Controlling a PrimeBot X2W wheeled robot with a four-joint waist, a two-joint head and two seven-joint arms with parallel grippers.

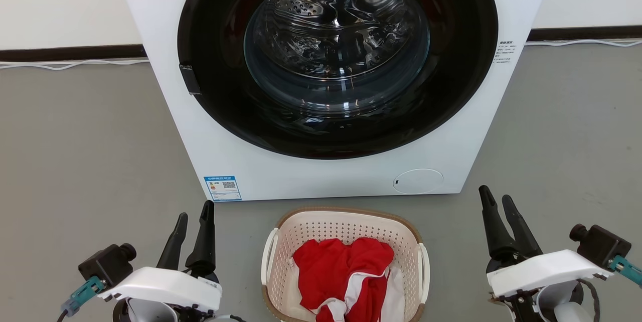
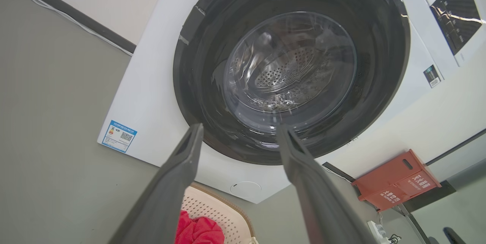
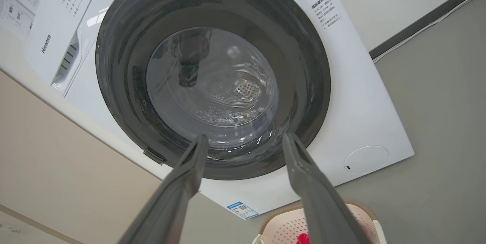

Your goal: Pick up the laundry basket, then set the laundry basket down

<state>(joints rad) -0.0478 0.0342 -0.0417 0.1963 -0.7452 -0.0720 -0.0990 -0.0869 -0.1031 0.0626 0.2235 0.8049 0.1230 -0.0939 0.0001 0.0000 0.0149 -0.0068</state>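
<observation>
I see my left gripper [image 1: 195, 209] and right gripper [image 1: 495, 192], both with fingers spread and empty. Between them, touching neither, the laundry basket [image 1: 346, 226] sits on the grey floor [image 1: 75, 136] holding red clothing [image 1: 341, 262]. A washing machine [image 1: 150, 11] stands beyond the fingertips.

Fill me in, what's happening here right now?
The robot faces a white front-loading washing machine, whose door looks shut. The laundry basket sits on the grey floor just in front of it, holding red and white clothing. The left gripper and the right gripper are both open, one on each side of the basket, touching nothing. Neither white side handle is gripped, so the pickup has not begun.
</observation>
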